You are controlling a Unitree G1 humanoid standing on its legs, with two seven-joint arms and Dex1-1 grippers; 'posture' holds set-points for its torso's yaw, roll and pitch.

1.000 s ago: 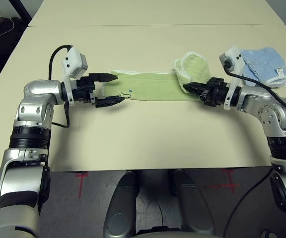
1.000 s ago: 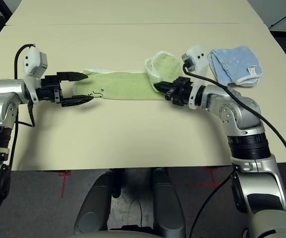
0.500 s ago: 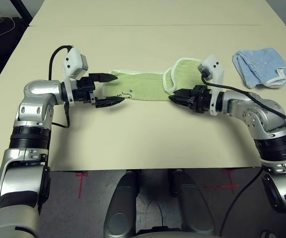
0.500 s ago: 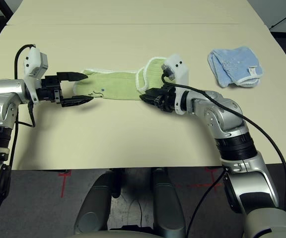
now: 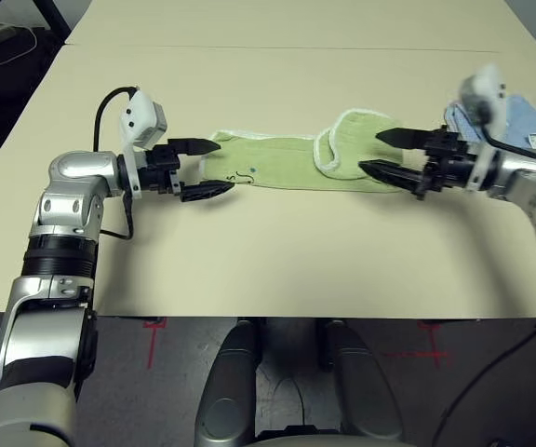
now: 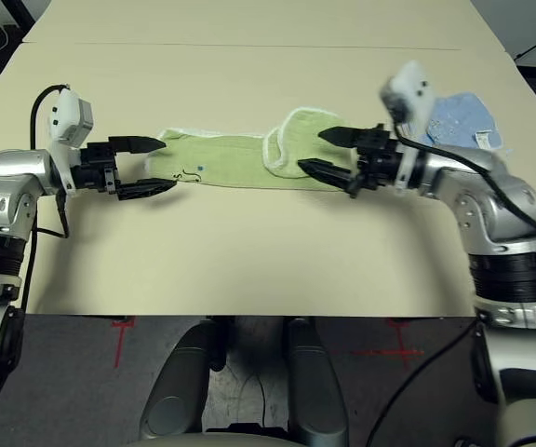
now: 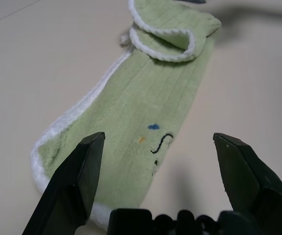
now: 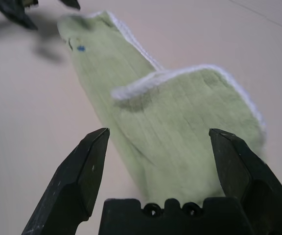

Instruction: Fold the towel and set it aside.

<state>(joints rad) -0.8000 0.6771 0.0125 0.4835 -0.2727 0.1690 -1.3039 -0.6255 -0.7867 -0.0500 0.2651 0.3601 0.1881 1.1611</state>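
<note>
The towel (image 5: 291, 160) lies as a long strip across the middle of the tabletop (image 5: 277, 251), its right end doubled back over itself in a loose flap edged with white. The left pincer (image 5: 207, 169) hangs spread at the strip's left end, holding nothing; small dark and blue marks sit on the cloth just beyond its fingers. The right pincer (image 5: 387, 154) is spread too, empty, over the folded end. Behind the right arm, a light blue cloth (image 5: 529, 126) is largely hidden by the wrist camera.
</note>
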